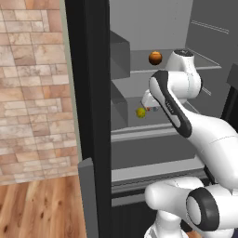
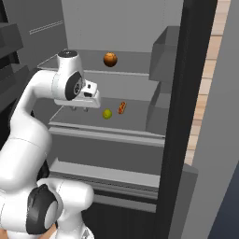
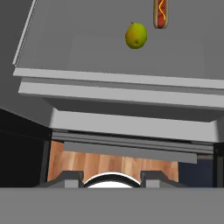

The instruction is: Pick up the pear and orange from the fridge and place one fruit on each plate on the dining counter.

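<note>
I've got the fridge (image 2: 140, 28) open ahead, grey shelves bare-walled. My gripper (image 2: 80, 108) hangs over the near left part of the middle shelf, jaws open and empty. The orange (image 2: 110, 59) sits on the upper shelf. The pear (image 2: 107, 114) rests on the middle shelf, right of the gripper, a hot dog (image 2: 122, 108) just beyond it.

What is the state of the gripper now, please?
Gripper: open, holding nothing; the pear lies apart on the fridge shelf.
</note>
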You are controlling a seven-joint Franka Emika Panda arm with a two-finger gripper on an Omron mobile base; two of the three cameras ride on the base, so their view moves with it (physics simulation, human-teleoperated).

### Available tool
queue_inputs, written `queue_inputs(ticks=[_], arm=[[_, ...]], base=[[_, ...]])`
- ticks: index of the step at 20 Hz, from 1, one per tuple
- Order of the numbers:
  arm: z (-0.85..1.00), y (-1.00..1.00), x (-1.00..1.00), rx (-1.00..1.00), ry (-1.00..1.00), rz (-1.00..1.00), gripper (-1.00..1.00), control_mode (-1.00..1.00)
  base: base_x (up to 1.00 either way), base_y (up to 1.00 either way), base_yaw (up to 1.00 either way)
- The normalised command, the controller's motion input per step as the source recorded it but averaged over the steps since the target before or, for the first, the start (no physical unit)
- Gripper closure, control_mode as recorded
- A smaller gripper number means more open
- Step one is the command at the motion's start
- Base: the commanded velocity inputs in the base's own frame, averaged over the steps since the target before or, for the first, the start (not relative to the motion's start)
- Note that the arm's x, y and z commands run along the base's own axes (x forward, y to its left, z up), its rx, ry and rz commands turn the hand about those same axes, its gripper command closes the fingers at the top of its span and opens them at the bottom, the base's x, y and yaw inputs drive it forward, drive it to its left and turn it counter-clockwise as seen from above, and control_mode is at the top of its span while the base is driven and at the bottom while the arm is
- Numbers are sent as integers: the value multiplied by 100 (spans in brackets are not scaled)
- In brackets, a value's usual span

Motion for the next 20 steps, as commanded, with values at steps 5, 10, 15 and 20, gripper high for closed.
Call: queue_inputs(ticks=[5, 10, 15, 20], arm=[[-12, 0, 3, -1, 0, 0, -100, -100], [-69, -3, 17, -13, 0, 0, -100, -100], [-46, -6, 32, -6, 0, 0, -100, -100], [-22, -13, 55, 4, -3, 0, -100, -100]], base=[[0, 0, 0], [0, 0, 0], [0, 0, 0], [0, 0, 0]])
